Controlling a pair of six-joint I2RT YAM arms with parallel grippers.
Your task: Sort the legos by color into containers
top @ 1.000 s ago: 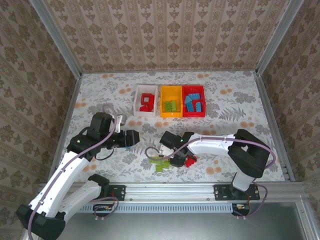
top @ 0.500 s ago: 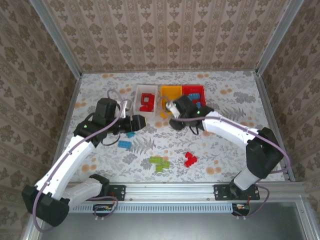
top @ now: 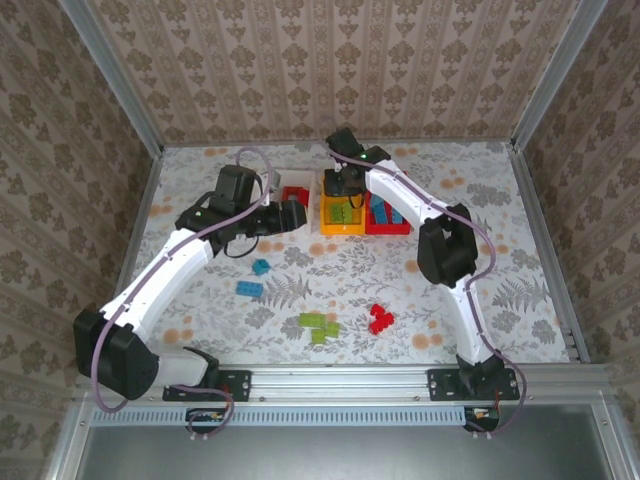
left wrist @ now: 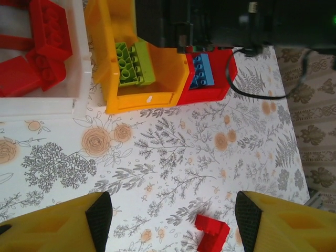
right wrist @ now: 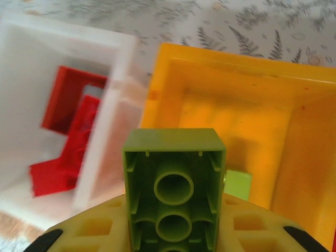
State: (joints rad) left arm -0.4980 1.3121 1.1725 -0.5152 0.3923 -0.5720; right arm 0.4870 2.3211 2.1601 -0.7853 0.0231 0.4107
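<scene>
- Two end effectors are in play. The right end effector point(right wrist: 173, 228) is clamped on a lime green brick point(right wrist: 174, 157), whose hollow underside faces the wrist camera.
- It hangs above the yellow bin point(right wrist: 226, 105), at upper middle of the overhead frame. That looks like the drop spot, since this bin is taking the green pieces.
- The left end effector point(left wrist: 173, 215) has its fingers spread wide with nothing between them. In the overhead frame it sits just left of centre, beside the white bin point(left wrist: 79, 52), probably free for the next pick.
- Three bins stand in a row at the upper middle of the worktop point(top: 480, 200): white on the left, yellow in the middle, and the red bin point(left wrist: 210, 89) on the right.
- The white bin holds red bricks point(left wrist: 50, 31), one of them a hollow square frame point(right wrist: 68, 100).
- The yellow bin holds green bricks point(left wrist: 131, 63).
- The red bin holds blue bricks point(left wrist: 202, 73).
- Loose pieces lie lower in the overhead frame, well apart from the bins:
  - two loose blue bricks point(top: 255, 278) left of centre;
  - a green cluster point(top: 318, 326) at lower middle;
  - a red cluster point(top: 380, 319) just to its right.
- By that count the sorting seems over halfway done.
</scene>
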